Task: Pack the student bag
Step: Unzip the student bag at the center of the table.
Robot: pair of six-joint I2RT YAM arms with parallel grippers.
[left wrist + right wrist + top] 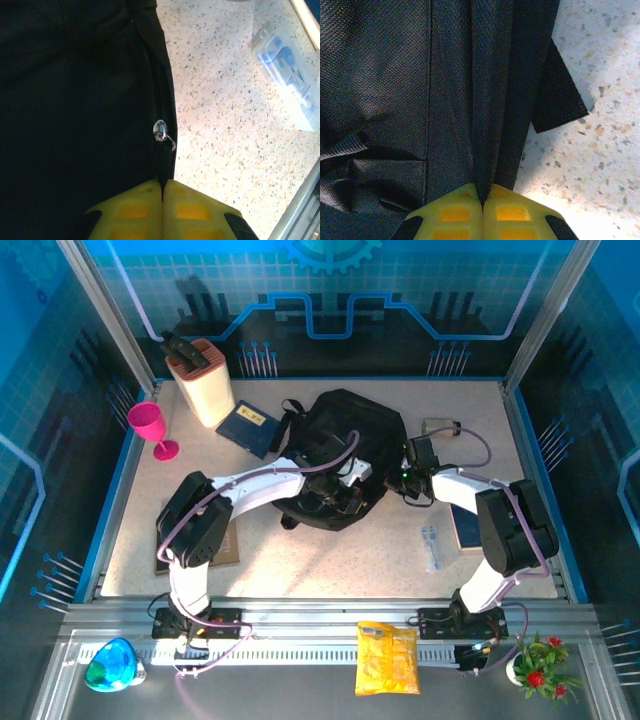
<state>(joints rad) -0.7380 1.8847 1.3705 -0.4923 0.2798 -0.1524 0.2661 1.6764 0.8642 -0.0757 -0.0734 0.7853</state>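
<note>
Left wrist: I see left gripper [162, 189] clamped on student bag's zipper edge [163, 167] | right wrist: right gripper [482, 194] pinching student bag [450, 100] fold | top: arms [265, 480] converge.

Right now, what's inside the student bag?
Nothing inside is visible. The student bag shows only black outer fabric; the left gripper pinches its zipper edge, the right gripper a fabric fold. Contents are covered.

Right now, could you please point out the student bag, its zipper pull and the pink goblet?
student bag [350, 425]: top external view, upper fabric panel.
zipper pull [160, 131]: left wrist view, metal slider.
pink goblet [146, 421]: top external view, bowl.
</note>
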